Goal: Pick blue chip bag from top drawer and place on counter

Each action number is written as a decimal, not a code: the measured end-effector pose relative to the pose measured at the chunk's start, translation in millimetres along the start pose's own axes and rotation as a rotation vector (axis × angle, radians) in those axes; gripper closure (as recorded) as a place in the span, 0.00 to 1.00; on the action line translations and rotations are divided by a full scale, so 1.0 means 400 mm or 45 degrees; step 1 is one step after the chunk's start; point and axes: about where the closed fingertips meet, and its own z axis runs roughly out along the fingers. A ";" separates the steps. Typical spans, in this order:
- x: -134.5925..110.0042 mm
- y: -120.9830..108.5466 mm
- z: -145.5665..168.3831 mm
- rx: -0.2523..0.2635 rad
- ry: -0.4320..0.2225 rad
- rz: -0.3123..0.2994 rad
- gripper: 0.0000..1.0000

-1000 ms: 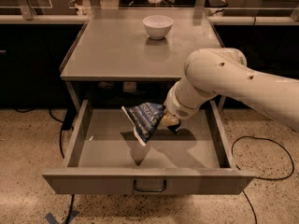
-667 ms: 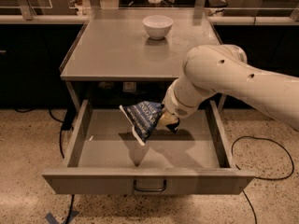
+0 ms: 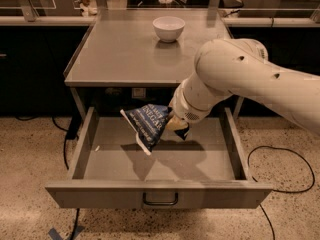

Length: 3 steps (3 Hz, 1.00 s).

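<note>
The blue chip bag (image 3: 148, 124), dark blue with white lettering, hangs in the air above the floor of the open top drawer (image 3: 205, 165). My gripper (image 3: 176, 126) is shut on the bag's right edge, at the end of the thick white arm that comes in from the right. The bag casts a shadow on the drawer floor below it. Just above and behind the bag is the front edge of the grey counter (image 3: 120, 51).
A white bowl (image 3: 168, 28) stands at the back middle of the counter. The drawer's front panel carries a dark bar handle (image 3: 160, 200). Black cables (image 3: 280, 169) lie on the speckled floor on both sides. Dark cabinets run behind.
The bag and the gripper have risen slightly and shifted a little left above the drawer. The grip on the bag is unchanged.
</note>
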 end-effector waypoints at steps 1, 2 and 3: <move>0.000 0.000 0.000 0.000 0.000 0.000 1.00; 0.017 -0.024 0.003 0.042 0.000 0.036 1.00; 0.027 -0.053 -0.030 0.158 0.015 0.049 1.00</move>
